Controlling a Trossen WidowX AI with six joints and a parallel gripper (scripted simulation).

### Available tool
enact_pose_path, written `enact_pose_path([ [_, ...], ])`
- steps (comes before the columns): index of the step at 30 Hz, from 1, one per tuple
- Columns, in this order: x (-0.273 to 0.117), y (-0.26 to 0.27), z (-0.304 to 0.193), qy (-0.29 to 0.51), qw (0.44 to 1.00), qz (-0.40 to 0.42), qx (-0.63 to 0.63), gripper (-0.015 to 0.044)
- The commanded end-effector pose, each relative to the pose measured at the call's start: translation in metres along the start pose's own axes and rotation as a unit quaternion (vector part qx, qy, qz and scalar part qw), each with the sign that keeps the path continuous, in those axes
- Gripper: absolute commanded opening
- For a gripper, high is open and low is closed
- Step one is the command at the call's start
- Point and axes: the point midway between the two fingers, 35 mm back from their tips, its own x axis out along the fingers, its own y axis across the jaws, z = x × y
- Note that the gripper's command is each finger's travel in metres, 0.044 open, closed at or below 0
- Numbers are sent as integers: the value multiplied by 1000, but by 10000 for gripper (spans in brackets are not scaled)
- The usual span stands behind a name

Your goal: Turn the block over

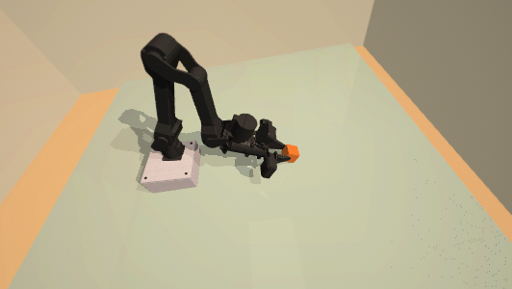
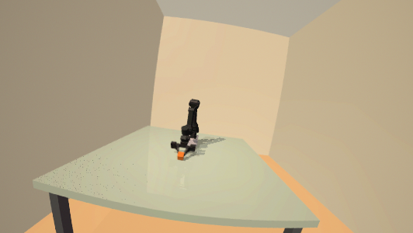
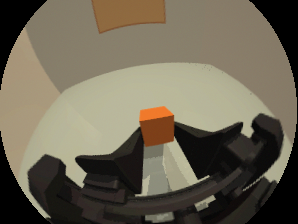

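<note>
The orange block [image 1: 291, 153] [image 2: 181, 155] [image 3: 157, 129] is held between the fingertips of my gripper [image 1: 287, 152] [image 2: 181, 152] [image 3: 158, 134]. The gripper is shut on it and points outward, nearly level, low over the table [image 1: 337, 207] [image 2: 233, 186] [image 3: 110, 102]. In the wrist view the block shows a bright upper face and a darker face towards the camera. No mark can be made out on the faces in view. Whether the block touches the table cannot be told.
The arm's pale base block [image 1: 169, 169] stands on the table behind the gripper, to its left in the top view. Dark specks lie on the table's near right area in the top view. Walls and an orange floor [image 1: 53, 159] [image 2: 116, 217] surround the table.
</note>
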Motion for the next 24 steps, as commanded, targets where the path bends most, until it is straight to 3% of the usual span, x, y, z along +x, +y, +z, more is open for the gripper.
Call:
enact_pose_path([
  [1, -2, 1, 1, -13, 1000, 2, 1, 0],
  [14, -2, 1, 1, -14, 1000, 2, 1, 0],
  [24, -2, 1, 1, -14, 1000, 2, 1, 263],
])
